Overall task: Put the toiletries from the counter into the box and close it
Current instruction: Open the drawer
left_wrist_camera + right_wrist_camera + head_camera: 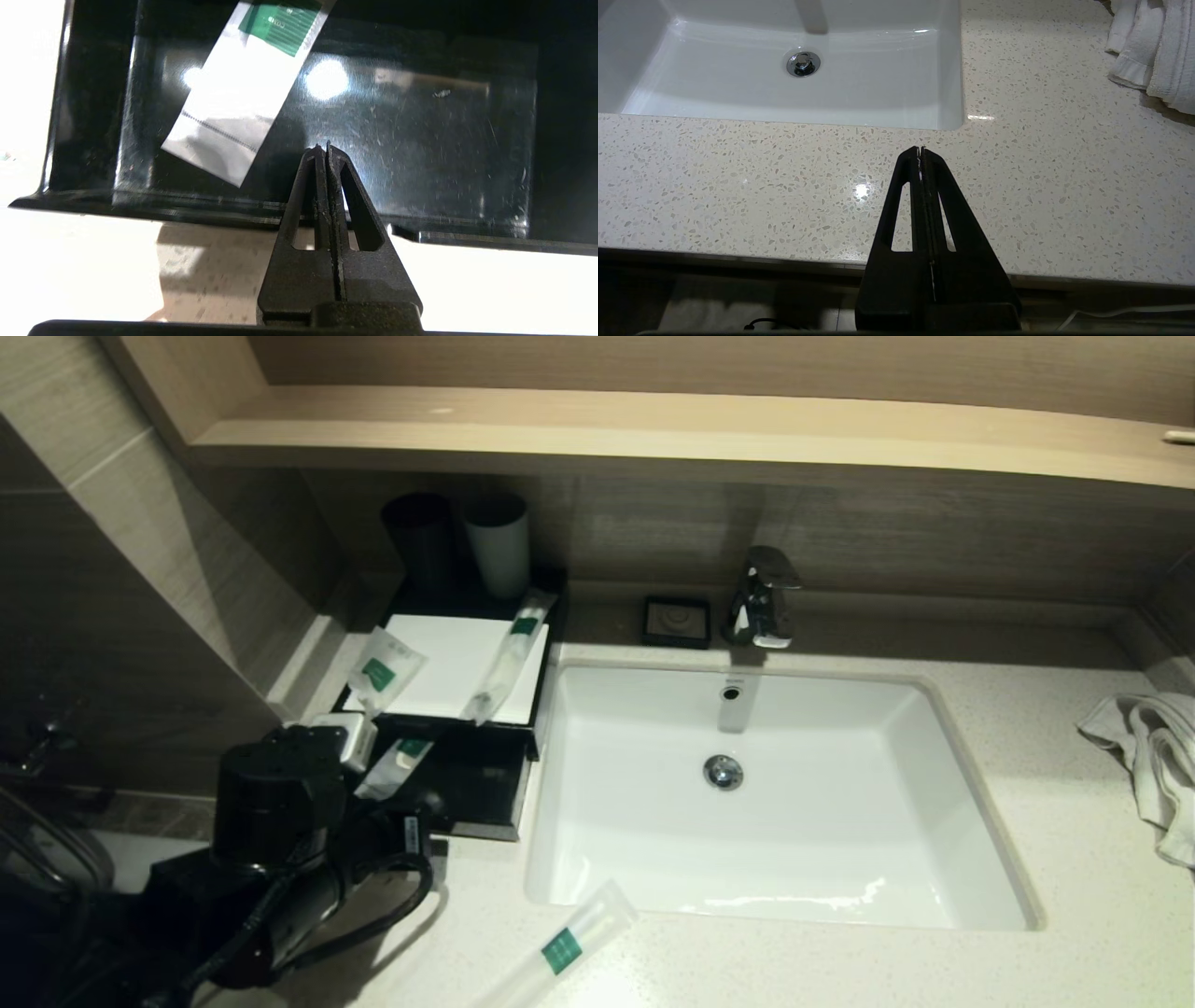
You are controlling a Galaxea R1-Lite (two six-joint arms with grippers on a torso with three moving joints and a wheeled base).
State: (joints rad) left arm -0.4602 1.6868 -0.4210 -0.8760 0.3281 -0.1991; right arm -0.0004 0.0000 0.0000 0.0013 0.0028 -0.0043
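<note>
The box [448,709] sits just left of the basin [775,793], drawer pulled out with one short packet [243,88] inside. Two more packets lie on the box's white panel, and a long one [565,947] is on the worktop [840,961] in front of the basin. The left gripper [325,148], jaws shut on nothing, hangs at the drawer's front lip. Right gripper [920,149], also shut and empty, is parked by the basin's near corner. Risk, I think: push now and the drawer shuts with three packets outside.

Wood-grain wall [887,537]; pale shelf [653,429]
</note>
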